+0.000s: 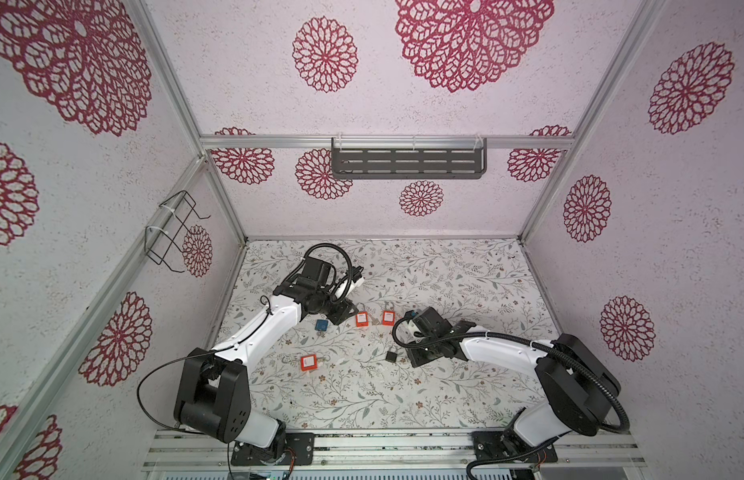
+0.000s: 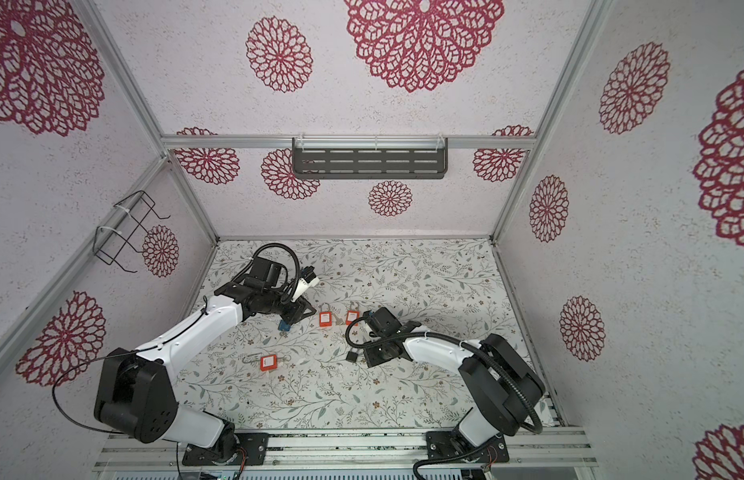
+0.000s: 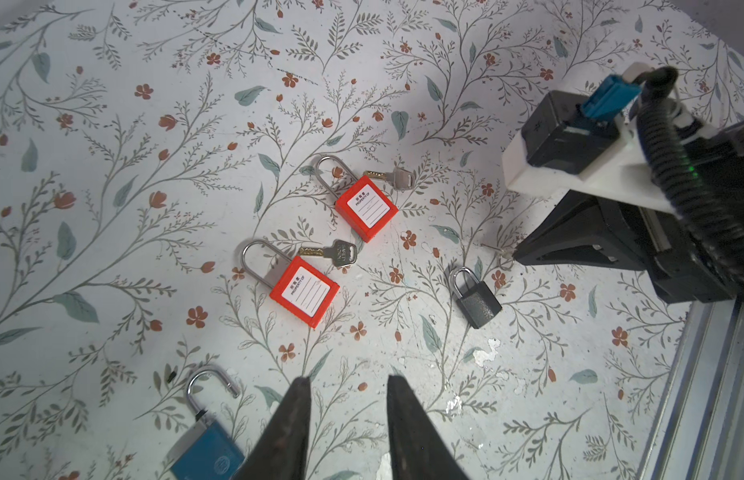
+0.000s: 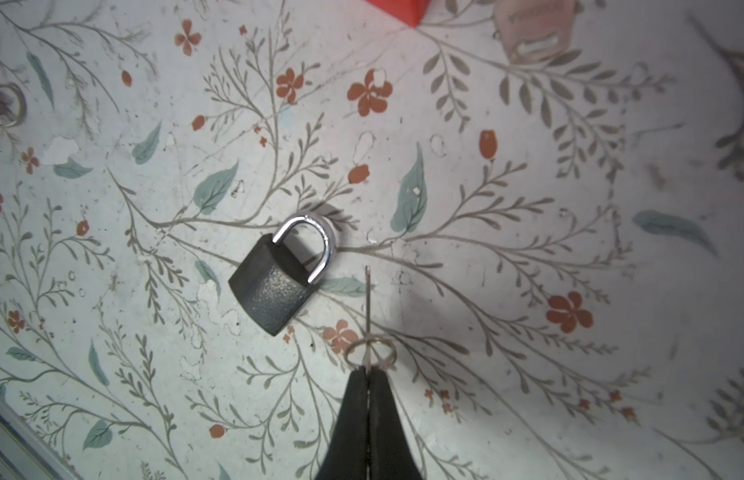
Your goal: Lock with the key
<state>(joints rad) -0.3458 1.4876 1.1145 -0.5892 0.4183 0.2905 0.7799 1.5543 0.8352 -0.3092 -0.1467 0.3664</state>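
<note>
Right gripper (image 4: 368, 372) is pinching the key (image 4: 367, 303) by its head, jaws fully together on it, blade sticking out edge-on and the ring (image 4: 370, 353) hanging just ahead of the tips. Black lock (image 4: 270, 286) is lying flat on the table (image 4: 528, 249), just beside the blade and not touching it. One shackle leg looks to be sitting free of the body, though I cannot be sure. Left gripper (image 3: 347, 384) is hovering part-open with nothing between the jaws, near the blue lock (image 3: 208, 453), whose shackle is standing open. My reading: the step in hand is laying the key down on the table beside the black lock. The keyhole is not showing and is probably in the foot of the body, away from the shackle, so the blade is likely needing to swing round to that end and line up with the body's long axis before any push. The lock is loose and will probably be skating under pressure, so the left jaws pinning the body first would be helping. Two red locks (image 3: 366, 208) (image 3: 305, 291) are lying further off, each with its own key (image 3: 389, 178) (image 3: 335, 251) alongside. The shelf (image 1: 407, 164) on the back wall and the wire basket (image 1: 174, 232) on the side wall are showing nothing inside.
</note>
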